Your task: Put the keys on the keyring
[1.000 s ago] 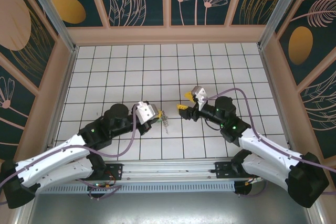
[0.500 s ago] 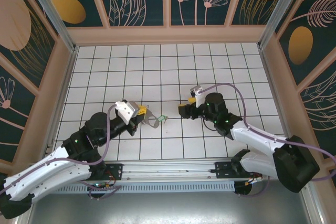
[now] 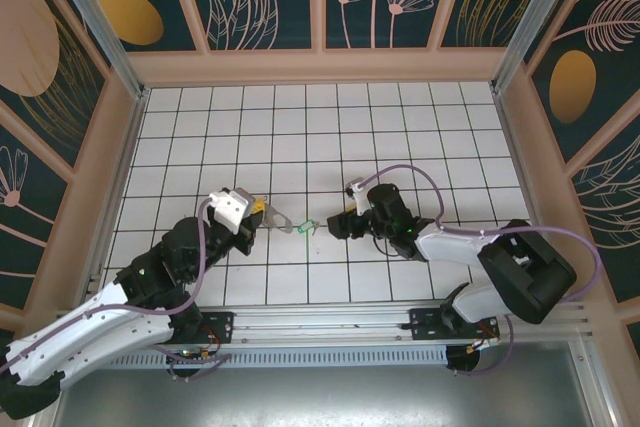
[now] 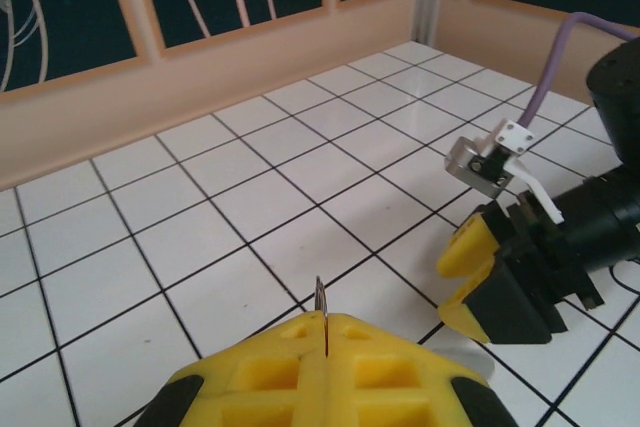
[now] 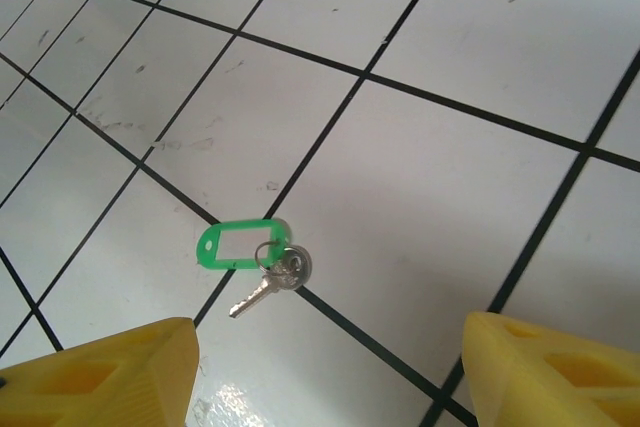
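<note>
The keys [image 5: 262, 259], a bright-green tag with a small silver key on a tiny ring, lie flat on the white tile floor; from above they are a green speck [image 3: 307, 229]. My right gripper [image 5: 330, 377] hovers open just to the right of them, its yellow fingers [image 5: 110, 372] wide apart; it is also in the top view [image 3: 336, 222]. My left gripper [image 3: 261, 210] is shut on the keyring [image 3: 281, 219], a grey loop sticking out toward the keys. In the left wrist view the keyring [image 4: 320, 299] is a thin edge pinched between the closed yellow jaws of my left gripper [image 4: 325, 323].
The floor is white tile with black grid lines, walled by a low tan border [image 3: 320, 67] and patterned panels. The right gripper [image 4: 500, 277] sits close in front of the left one, about two tiles away.
The left arm drew back to the left with the keyring. The right gripper moved left and down toward the keys and opened slightly wider.
</note>
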